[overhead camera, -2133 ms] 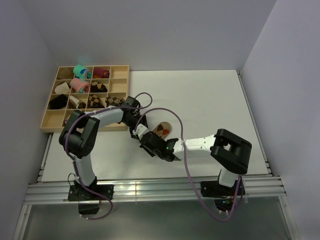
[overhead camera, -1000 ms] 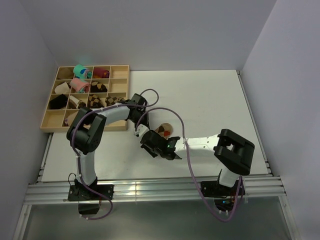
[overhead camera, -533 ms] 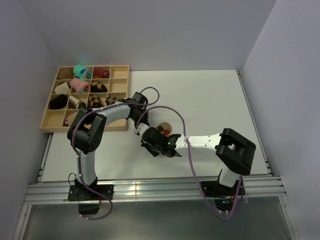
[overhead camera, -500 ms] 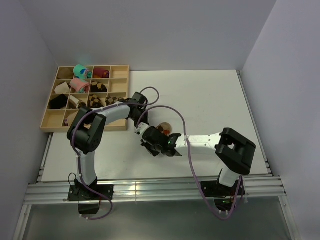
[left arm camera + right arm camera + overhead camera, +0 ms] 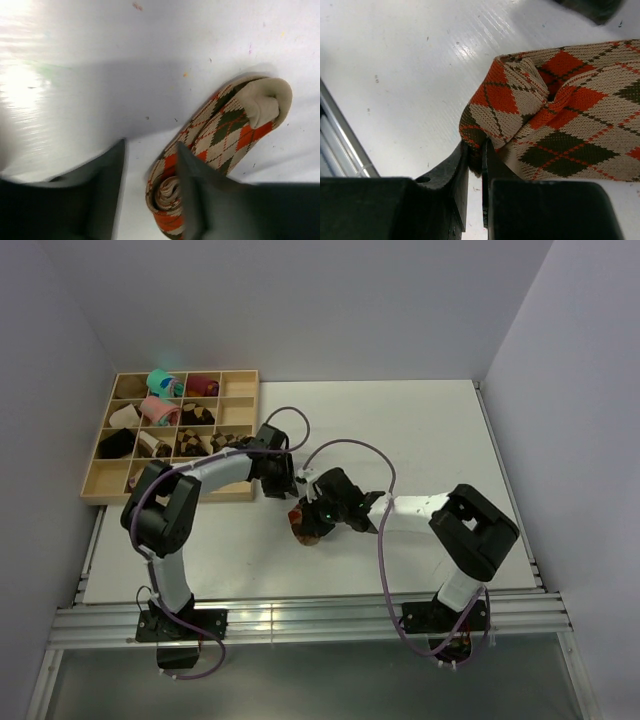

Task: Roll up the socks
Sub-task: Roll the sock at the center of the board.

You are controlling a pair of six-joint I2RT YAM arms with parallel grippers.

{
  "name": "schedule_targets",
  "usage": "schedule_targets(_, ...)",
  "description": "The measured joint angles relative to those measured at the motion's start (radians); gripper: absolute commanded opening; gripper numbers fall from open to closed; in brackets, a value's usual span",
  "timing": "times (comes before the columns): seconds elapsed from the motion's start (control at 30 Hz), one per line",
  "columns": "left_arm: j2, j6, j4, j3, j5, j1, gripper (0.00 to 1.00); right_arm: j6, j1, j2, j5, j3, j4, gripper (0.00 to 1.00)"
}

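top external: socks [image 5: 303,524] shifted nearer, right gripper [image 5: 475,150] pinched on them, left gripper [image 5: 150,146] newly parted, empty

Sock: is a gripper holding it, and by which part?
Yes. The right gripper pinches the sock by a folded edge. The left gripper is open and holds nothing.

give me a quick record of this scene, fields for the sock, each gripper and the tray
sock: tan argyle fabric sock with orange-red and dark diamonds, lying on the white table, one end coiled
right gripper: shut, pinching the sock's edge
left gripper: open, jaws apart at the coiled end
tray: wooden compartment tray at the far left, holding rolled socks
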Motion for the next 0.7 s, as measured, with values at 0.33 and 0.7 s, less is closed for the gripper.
schedule_targets(0.33,-0.200,-0.103,-0.008,-0.024,-0.100,0.020,0.73,0.062,-0.090,0.059,-0.206,-0.026,0.114,0.00)
schedule_targets(0.7,-0.334,-0.264,0.040,-0.267,-0.040,-0.058,0.75,0.077,-0.128,0.073,-0.288,-0.035,0.140,0.00)
